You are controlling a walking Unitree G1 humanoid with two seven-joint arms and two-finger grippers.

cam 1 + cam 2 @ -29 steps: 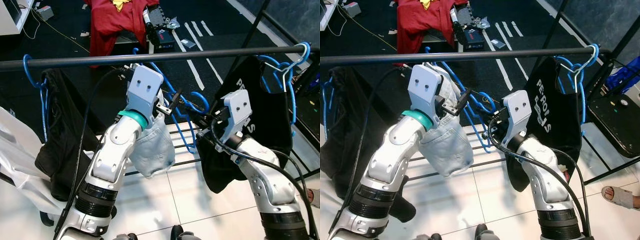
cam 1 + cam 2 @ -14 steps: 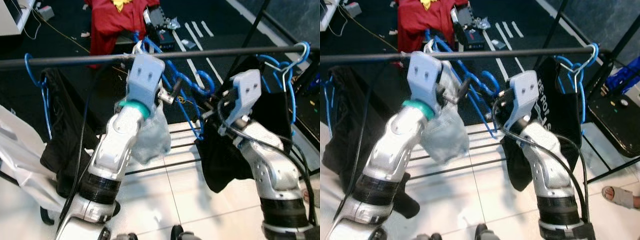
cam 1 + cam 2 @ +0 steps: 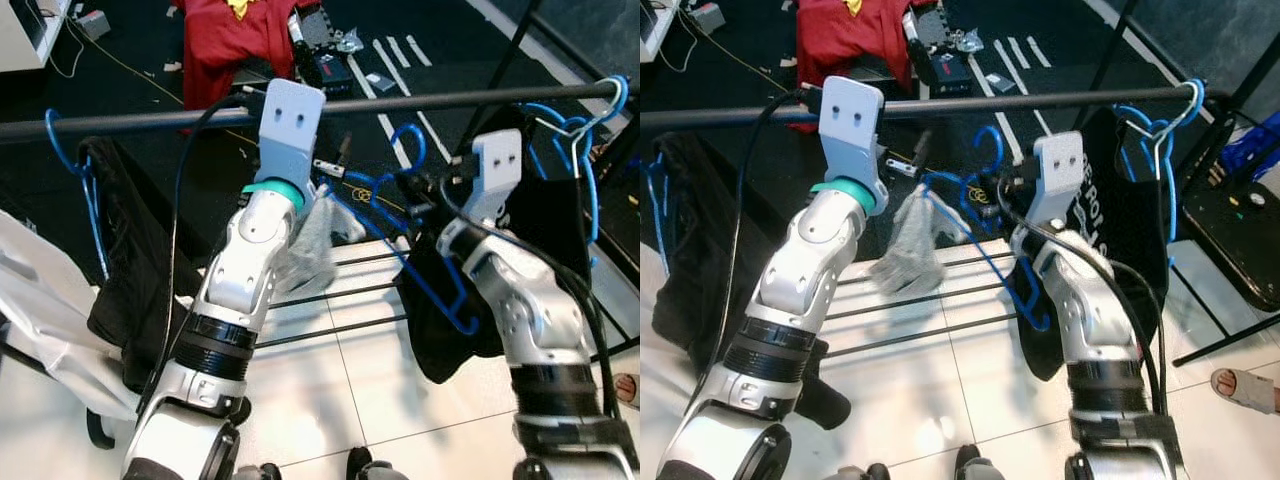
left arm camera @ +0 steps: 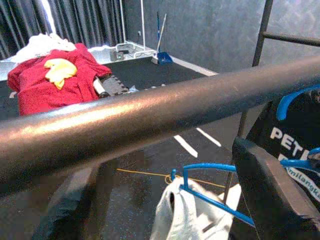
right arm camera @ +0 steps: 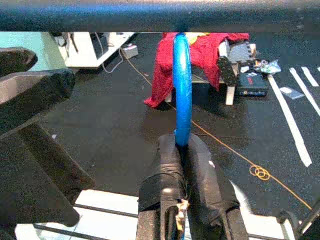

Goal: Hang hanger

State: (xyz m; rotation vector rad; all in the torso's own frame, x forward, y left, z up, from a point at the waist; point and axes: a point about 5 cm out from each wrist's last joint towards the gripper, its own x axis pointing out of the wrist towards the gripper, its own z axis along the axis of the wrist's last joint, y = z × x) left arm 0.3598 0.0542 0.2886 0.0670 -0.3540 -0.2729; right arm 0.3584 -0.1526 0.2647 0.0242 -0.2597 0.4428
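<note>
Left eye view: we see the black rail (image 3: 420, 100) crossing the scene, with both arms raised to it. The blue hanger (image 3: 400, 215) with a pale garment (image 3: 310, 245) hangs between the arms, its hook just under the rail. A black shirt (image 3: 545, 230) on other blue hangers (image 3: 575, 135) hangs close at our right; a dark garment (image 3: 130, 260) hangs at our left.
Right eye view: a red cloth (image 3: 845, 40) is draped over a low stand behind the rail.
Left wrist view: the rail passes close before our left tool (image 4: 175, 200); its fingers stand apart and hold nothing.
Right wrist view: our right tool (image 5: 182, 172) is closed on the blue hanger, whose hook rises up to the rail.
</note>
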